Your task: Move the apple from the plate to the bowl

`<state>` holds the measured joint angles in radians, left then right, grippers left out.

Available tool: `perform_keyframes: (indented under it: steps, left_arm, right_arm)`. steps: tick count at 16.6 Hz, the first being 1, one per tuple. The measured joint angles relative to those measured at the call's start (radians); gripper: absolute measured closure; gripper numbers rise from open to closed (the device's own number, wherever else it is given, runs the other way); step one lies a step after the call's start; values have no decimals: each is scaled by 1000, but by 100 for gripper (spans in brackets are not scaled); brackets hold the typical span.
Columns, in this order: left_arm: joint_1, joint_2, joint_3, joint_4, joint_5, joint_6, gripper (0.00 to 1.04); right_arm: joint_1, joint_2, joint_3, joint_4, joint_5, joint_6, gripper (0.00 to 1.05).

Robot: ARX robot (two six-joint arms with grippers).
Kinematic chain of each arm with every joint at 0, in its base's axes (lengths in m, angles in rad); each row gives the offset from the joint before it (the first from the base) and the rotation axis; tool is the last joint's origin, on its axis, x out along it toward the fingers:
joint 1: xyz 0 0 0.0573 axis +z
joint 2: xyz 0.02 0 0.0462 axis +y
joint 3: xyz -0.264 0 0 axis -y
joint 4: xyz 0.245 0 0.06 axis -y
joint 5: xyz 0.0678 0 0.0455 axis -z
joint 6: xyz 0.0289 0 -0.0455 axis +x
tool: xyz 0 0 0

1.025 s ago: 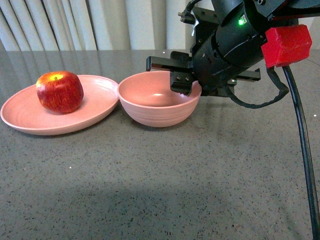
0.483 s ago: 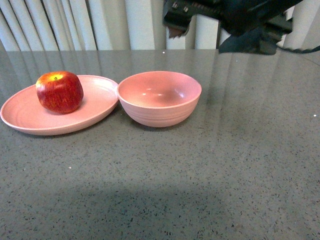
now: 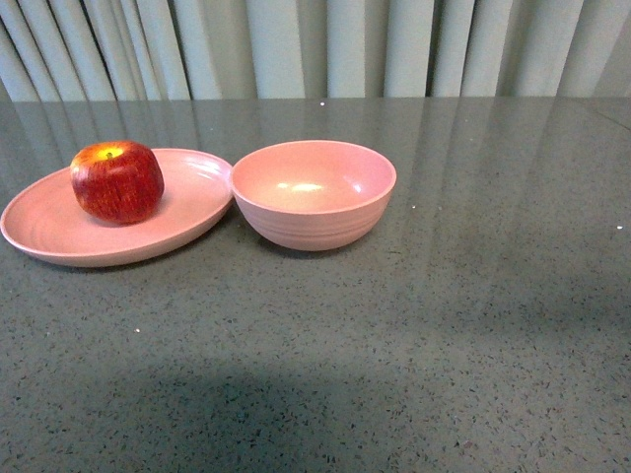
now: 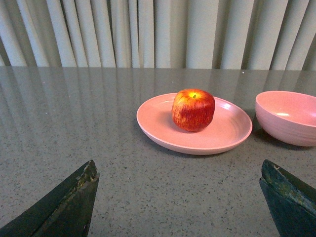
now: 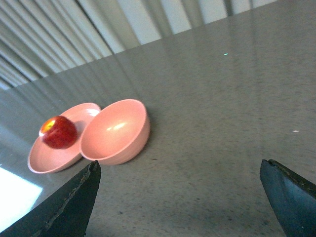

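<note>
The left gripper [image 4: 178, 166] holds its two dark fingers spread wide apart, gripping nothing, low over the desk [image 3: 444, 325] and facing the plate [image 4: 163, 132]. The right gripper [image 5: 178, 163] is spread just as wide, with both dishes in its camera's sight. The apple [image 3: 116, 181] sits stem-up on the plate toward the desk's left edge, and the bowl [image 3: 314, 212] stands just beside the plate's right rim.
</note>
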<state>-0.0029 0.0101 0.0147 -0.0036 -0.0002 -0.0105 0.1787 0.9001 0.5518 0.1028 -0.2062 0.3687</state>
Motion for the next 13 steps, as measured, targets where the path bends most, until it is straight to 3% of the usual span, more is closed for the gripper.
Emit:
perform_keyframes:
  steps: [3, 4, 5, 6, 11, 13]
  left_arm:
    - [0, 0, 0, 0, 0, 0, 7]
    - [0, 0, 0, 0, 0, 0, 7]
    - [0, 0, 0, 0, -2, 0, 7]
    - [0, 0, 0, 0, 0, 0, 7]
    - [0, 0, 0, 0, 0, 0, 7]
    - [0, 0, 0, 0, 0, 0, 7]
  right_arm:
    - [-132, -242, -158, -53, -3, 4, 7]
    - [-173, -311, -232, 51, 48, -33, 12]
    - [-177, -396, -308, 146, 164, -141, 25]
    - [-179, -478, -365, 134, 197, -241, 38]
    - [-179, -626, -463, 89, 203, -348, 100]
    - [-179, -658, -491, 68, 203, -357, 103]
